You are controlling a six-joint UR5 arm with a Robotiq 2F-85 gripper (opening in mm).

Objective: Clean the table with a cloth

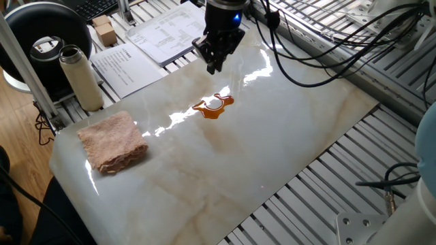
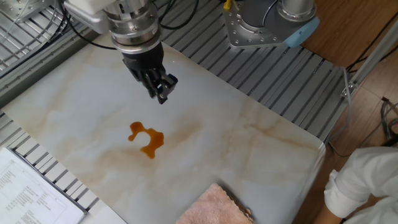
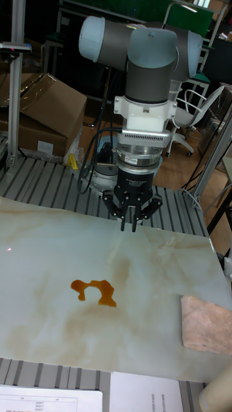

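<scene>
Tall fixed view: end effector [image 3: 130, 225] nearly closed, empty, above bench [image 3: 38, 244], amber spill [image 3: 95, 291] in front, cloth [image 3: 207, 323] at bench's edge.

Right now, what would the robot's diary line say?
claw: shut, empty, above table | cloth: untouched near table corner | orange-brown spill: not wiped

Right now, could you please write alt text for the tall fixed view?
A grey UR5 arm's black two-finger gripper, fingers nearly together, hangs above a glossy cream marble table. An orange-brown spill lies in front of it, and a pinkish-beige terry cloth sits at the right edge.
</scene>
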